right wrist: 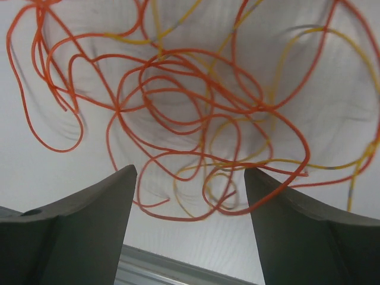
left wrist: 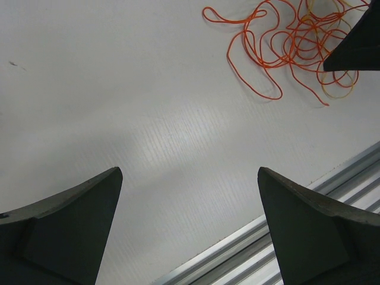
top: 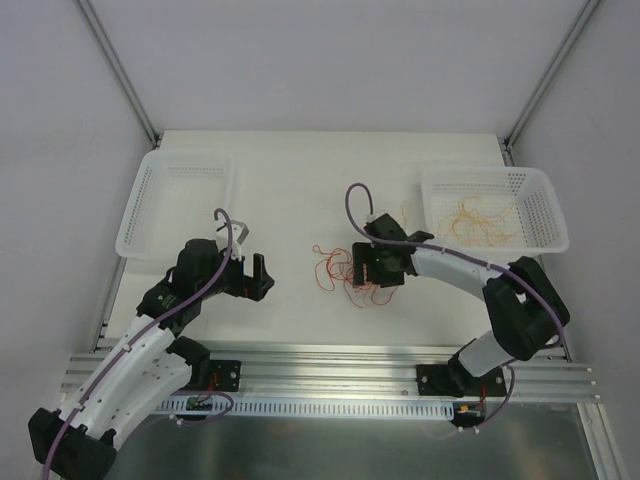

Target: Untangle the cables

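The cables point(top: 330, 270) are a small tangle of thin red-orange and yellow-orange loops lying on the white table, near the centre. My right gripper point(top: 372, 272) is open and low over the tangle's right side. In the right wrist view the loops point(right wrist: 117, 110) lie ahead of and between its open fingers point(right wrist: 190, 171), and none is pinched. My left gripper point(top: 262, 277) is open and empty, left of the tangle. Its wrist view shows bare table between the fingers point(left wrist: 190, 172) and the tangle point(left wrist: 261, 41) at top right.
A white mesh basket point(top: 545, 215) at the back right holds several loose yellow-orange strands point(top: 480, 222). A second white basket point(top: 140, 215) stands at the back left. An aluminium rail point(top: 330, 365) runs along the table's near edge.
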Robot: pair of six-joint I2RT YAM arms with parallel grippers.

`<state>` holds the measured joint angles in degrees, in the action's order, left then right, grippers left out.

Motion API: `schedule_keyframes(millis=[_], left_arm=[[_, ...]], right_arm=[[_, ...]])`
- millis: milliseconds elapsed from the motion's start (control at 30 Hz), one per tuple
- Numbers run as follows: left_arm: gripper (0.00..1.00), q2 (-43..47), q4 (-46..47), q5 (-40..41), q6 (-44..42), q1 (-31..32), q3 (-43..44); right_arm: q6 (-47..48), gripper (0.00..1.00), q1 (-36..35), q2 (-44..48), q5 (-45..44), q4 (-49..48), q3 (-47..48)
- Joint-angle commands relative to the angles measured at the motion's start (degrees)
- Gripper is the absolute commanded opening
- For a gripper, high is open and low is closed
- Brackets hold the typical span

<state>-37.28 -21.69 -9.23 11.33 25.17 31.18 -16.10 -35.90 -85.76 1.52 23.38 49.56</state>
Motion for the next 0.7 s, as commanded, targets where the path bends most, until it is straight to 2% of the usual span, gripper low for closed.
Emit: schedule_keyframes(millis=[0, 133, 267, 467, 667], left_arm=[[0.99, -0.34, 2.01, -2.19, 0.01, 0.32, -0.07], [0.99, -0.43, 2.09, -2.98, 0.62, 0.23, -0.15], [0.99, -0.08, 2.09, -3.51, 1.76, 0.32, -0.24], [0.99, -1.83, 3.32, -6.23, 5.45, 0.41, 0.63], [0.99, -9.19, 7.45, -7.03, 8.09, 2.33, 3.88]], right_arm=[[-2.8, 0.77, -7.4, -4.5, 0.15, -5.18, 4.48], [-2.89, 0.77, -14.44, -9.69, 2.78, -5.18, 12.48], [-0.96, 0.77, -16.22, -9.44, 6.74, -3.7, 18.8], [8.17, 0.79, -14.2, -4.6, 2.19, 7.8, 24.97], [12.84, 0.79, -5.69, 1.55, -6.08, 12.04, 22.16]])
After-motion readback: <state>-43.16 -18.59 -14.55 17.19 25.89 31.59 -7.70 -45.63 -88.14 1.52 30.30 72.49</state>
